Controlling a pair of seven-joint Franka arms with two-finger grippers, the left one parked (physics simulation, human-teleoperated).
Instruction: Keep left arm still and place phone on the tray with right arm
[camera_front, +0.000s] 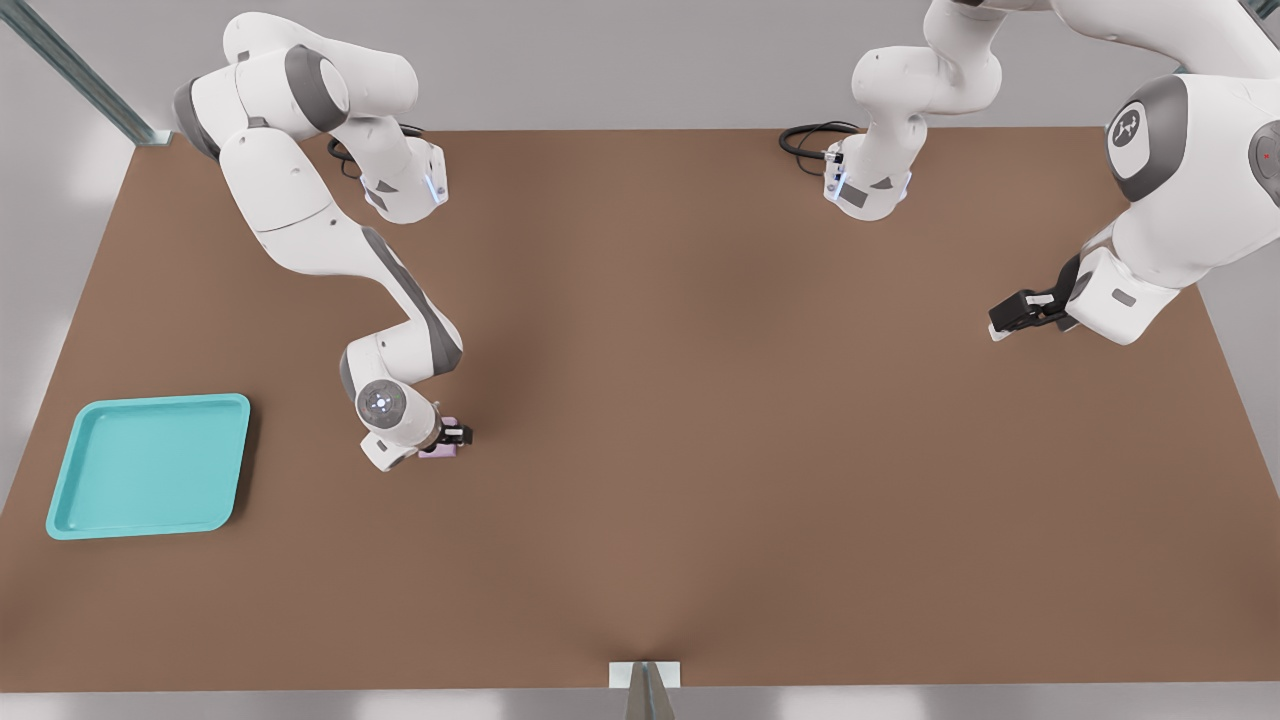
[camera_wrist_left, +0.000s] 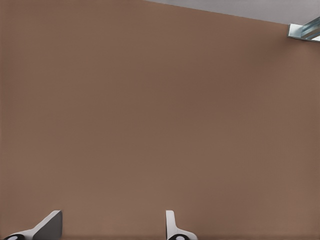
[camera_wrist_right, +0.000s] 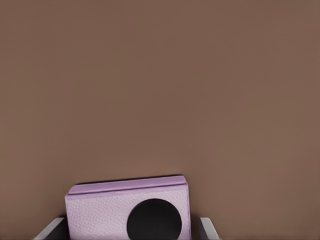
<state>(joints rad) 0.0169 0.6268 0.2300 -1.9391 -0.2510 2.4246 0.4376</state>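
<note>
While clamped on the phone (camera_front: 440, 450), end effector (camera_front: 452, 437) well apart from tray (camera_front: 150, 465).

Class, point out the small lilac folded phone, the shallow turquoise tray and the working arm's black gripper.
Small lilac folded phone (camera_wrist_right: 100, 212): right wrist view, textured face.
Shallow turquoise tray (camera_front: 150, 465): front view, bare floor.
Working arm's black gripper (camera_front: 458, 436): front view, at the phone.

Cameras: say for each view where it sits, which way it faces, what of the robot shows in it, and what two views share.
Front view: high above, looking down on the brown table, tray, both arms; the gripper is at the phone.
Left wrist view: on the parked arm, facing bare table; only its fingertips show.
Right wrist view: on the working arm, facing the phone between the gripper's fingers.
Shared: front and right wrist views both show the phone.
</note>
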